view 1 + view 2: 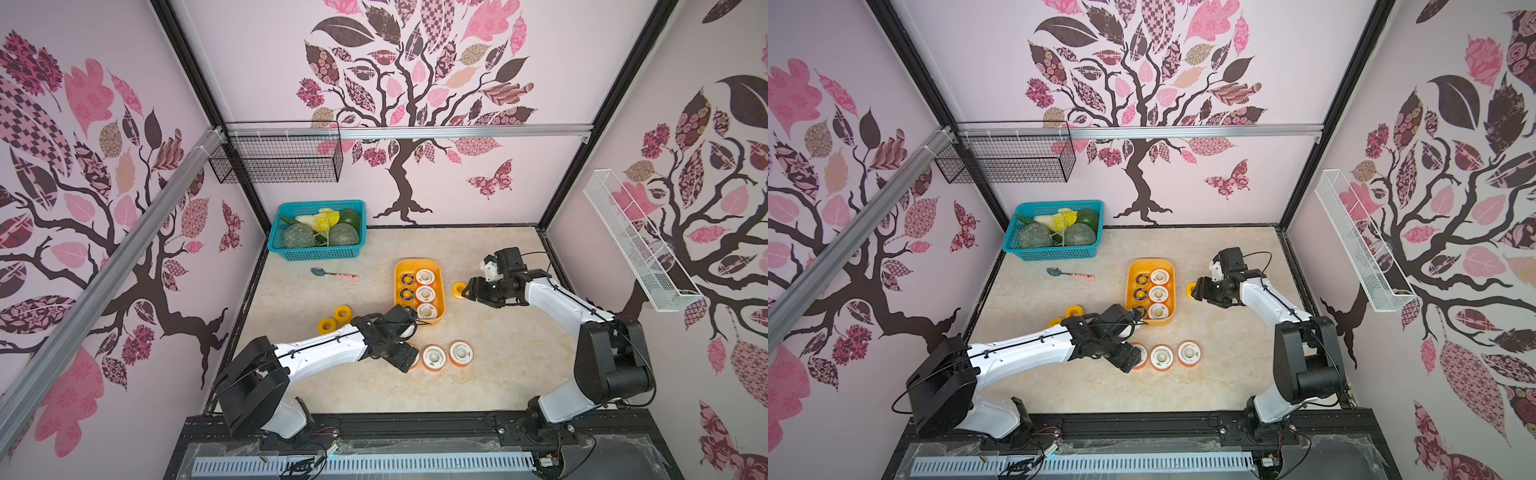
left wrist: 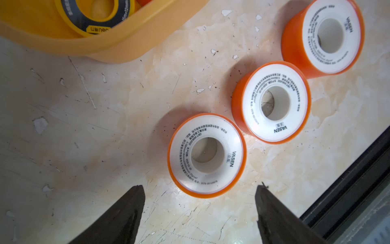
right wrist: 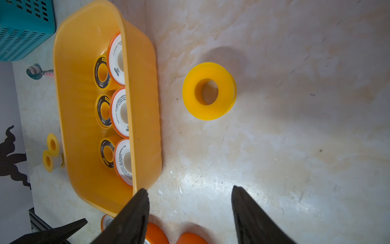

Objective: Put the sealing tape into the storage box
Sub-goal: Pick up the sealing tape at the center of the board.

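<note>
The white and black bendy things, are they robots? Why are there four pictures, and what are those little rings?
Yes, they are two robot arms, each ending in a two-fingered hand. Two pictures look down from above on the whole beige table. The other two come from cameras on the arms' wrists. The rings are spools of sealing tape. Six sit in the shallow yellow-orange plastic storage box. Six more lie on the table: three orange-rimmed white-faced spools by the left hand, two plain yellow spools left of the box, and one plain yellow spool to its right, in front of the right hand. Both hands are open and hold nothing.
</note>
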Controlling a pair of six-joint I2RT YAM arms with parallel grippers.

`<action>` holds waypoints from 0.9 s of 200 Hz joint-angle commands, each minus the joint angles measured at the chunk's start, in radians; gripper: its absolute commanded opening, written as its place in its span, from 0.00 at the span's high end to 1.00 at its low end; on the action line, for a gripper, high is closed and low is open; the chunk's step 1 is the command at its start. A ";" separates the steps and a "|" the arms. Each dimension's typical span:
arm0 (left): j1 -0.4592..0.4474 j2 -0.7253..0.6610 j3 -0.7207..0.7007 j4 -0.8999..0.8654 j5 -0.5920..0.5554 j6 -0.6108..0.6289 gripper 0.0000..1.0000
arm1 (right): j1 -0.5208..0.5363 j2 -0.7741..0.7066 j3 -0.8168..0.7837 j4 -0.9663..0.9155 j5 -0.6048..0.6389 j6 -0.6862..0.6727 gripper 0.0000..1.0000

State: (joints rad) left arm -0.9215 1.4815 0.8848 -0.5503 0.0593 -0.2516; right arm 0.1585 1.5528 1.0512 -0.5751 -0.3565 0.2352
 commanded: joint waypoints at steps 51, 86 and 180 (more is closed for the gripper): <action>-0.038 0.093 0.060 0.021 -0.062 0.072 0.12 | -0.008 0.004 0.003 0.000 -0.013 -0.010 0.33; -0.051 0.120 0.070 0.019 -0.085 0.085 0.12 | -0.008 0.003 0.007 -0.005 -0.013 -0.012 0.33; -0.069 0.170 0.088 0.013 -0.099 0.104 0.12 | -0.007 0.006 0.010 -0.009 -0.015 -0.014 0.33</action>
State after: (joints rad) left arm -0.9855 1.6321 0.9512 -0.5327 -0.0231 -0.1585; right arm 0.1581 1.5528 1.0443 -0.5766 -0.3645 0.2306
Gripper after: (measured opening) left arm 0.881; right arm 0.667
